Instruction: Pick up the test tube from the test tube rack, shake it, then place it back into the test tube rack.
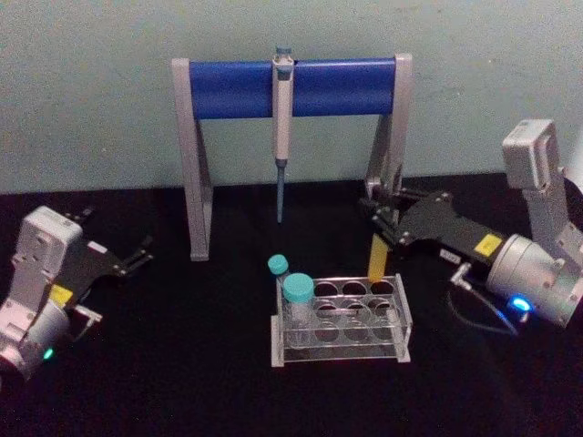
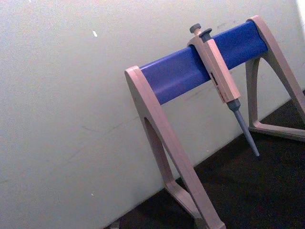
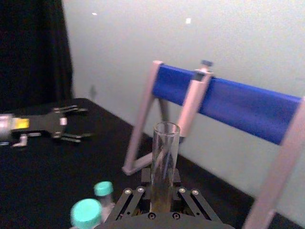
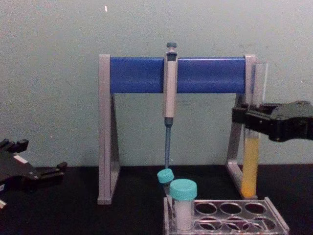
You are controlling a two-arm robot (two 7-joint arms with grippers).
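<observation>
The test tube [image 4: 250, 166] hangs upright with yellow-orange liquid in its lower part, its round bottom just above the back right holes of the test tube rack [image 4: 274, 221]. My right gripper [image 4: 248, 118] is shut on the test tube's upper half. From the head view, the test tube [image 1: 376, 259] stands over the far right corner of the test tube rack [image 1: 402, 319], held by my right gripper [image 1: 379, 221]. The right wrist view looks along the test tube [image 3: 165, 152] to its open mouth. My left gripper [image 1: 137, 255] rests open at the left.
Two teal-capped tubes [image 1: 297, 300] stand in the rack's left end. Behind the rack is a grey-and-blue pipette stand [image 1: 291, 86] with a pipette [image 1: 281, 137] hanging from its bar. The stand's right leg [image 4: 235, 147] is close behind the held tube.
</observation>
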